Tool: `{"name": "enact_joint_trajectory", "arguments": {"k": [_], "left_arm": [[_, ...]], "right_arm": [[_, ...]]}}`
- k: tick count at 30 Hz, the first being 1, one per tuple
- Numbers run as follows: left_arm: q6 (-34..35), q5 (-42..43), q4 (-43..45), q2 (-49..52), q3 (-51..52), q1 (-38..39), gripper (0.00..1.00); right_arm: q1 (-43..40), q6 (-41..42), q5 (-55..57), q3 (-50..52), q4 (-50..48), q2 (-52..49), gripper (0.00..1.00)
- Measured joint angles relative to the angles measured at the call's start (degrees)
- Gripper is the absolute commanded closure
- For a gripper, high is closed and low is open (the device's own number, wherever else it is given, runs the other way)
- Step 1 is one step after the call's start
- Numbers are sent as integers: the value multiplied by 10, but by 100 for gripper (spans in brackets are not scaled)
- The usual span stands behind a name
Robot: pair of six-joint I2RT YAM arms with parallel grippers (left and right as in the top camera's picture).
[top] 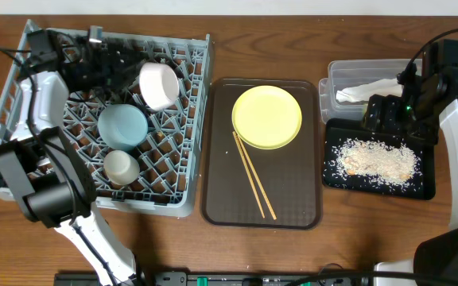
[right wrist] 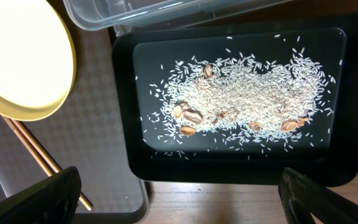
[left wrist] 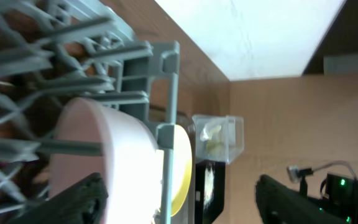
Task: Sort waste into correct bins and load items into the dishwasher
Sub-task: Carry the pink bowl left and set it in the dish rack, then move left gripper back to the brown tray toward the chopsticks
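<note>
A: Right wrist view. The clear tub (right wrist: 166, 12), beyond the black tray (right wrist: 229, 175), is cut by the top edge; contents unseen.

B: Noted. The yellow plate (right wrist: 17, 62), left of the tray, is cut off; the chopsticks (right wrist: 36, 149) show only in part. Brown bits (right wrist: 188, 115) among the rice (right wrist: 253, 93) are too small to identify.

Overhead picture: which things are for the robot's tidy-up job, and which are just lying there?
For the job: yellow plate, chopsticks, blue bowl, white bowl, small cup, grey dish rack, clear tub, napkin, black tray, rice crumbs.

Just lying there: brown serving tray, wooden table.
</note>
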State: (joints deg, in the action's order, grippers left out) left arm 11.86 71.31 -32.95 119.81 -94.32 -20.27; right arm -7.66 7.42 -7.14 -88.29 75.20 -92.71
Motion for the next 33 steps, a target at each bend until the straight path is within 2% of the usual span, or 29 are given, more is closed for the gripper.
{"name": "enact_joint_trajectory", "arguments": {"k": [10, 14, 18, 21, 24, 33], "left_arm": [[0, -27, -17, -10, 0, -64, 13], [-8, -132, -107, -72, 1, -56, 13], [-14, -269, -218, -176, 0, -5, 12], [-9, -376, -327, -245, -4, 85, 12], [-7, -417, -389, -261, -4, 151, 12], [2, -462, -402, -261, -4, 298, 13]], "right_arm": [[0, 0, 1, 0, 2, 0, 1], [0, 0, 1, 0, 2, 0, 1], [0, 0, 1, 0, 1, 0, 1], [0, 0, 1, 0, 1, 0, 1], [0, 0, 1, 0, 1, 0, 1], [0, 0, 1, 0, 2, 0, 1]]}}
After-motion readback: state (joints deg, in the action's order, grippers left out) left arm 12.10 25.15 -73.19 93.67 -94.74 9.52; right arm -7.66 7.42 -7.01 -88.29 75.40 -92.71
